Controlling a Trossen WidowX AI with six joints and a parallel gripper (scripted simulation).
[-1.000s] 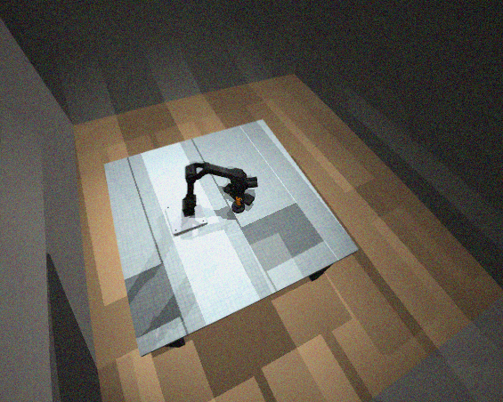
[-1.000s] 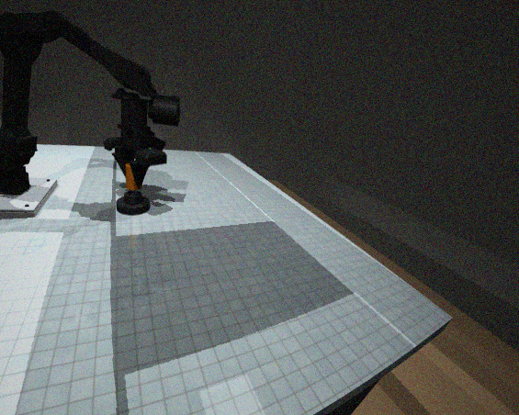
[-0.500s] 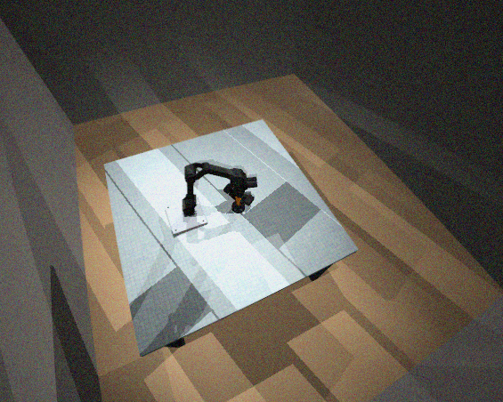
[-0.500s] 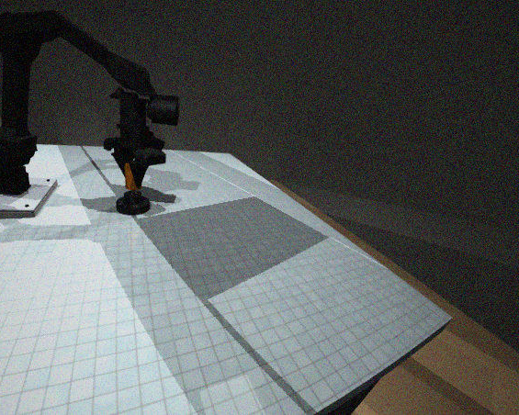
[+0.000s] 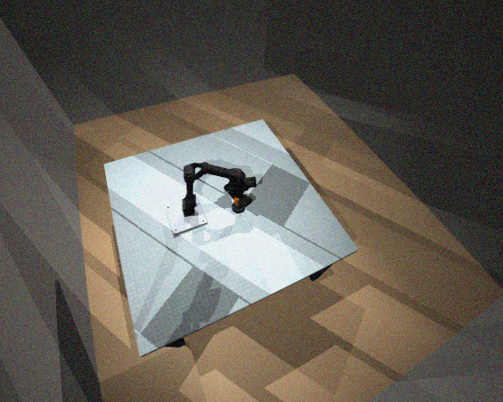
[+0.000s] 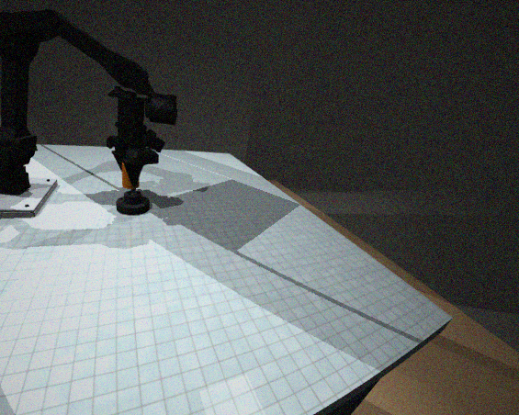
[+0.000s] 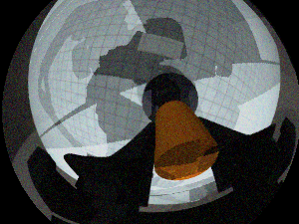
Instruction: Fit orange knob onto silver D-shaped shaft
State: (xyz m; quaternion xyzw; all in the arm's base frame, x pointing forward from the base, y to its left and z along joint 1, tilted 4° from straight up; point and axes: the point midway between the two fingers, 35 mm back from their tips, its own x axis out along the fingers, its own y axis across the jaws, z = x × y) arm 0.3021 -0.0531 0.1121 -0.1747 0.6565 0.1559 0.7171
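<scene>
The orange knob (image 5: 237,201) (image 6: 126,176) (image 7: 183,130) is between the fingers of my gripper (image 6: 129,179), which is shut on it. The knob is roughly upright, its narrower end toward the pedestal. The dark round pedestal (image 5: 238,210) (image 6: 133,206) (image 7: 189,94) stands on the table directly below. In the exterior view the knob's lower end is just above the pedestal's raised middle; whether they touch is unclear. In the wrist view the knob covers part of the pedestal. The silver shaft, its flat side and the knob's hole cannot be made out.
The arm's base stands on a white plate (image 5: 190,226) (image 6: 42,195) to the left of the pedestal. The pale gridded table (image 5: 268,267) (image 6: 120,321) carries hard-edged shadows, including dark ones around the pedestal. Its far and right edges show in the exterior view.
</scene>
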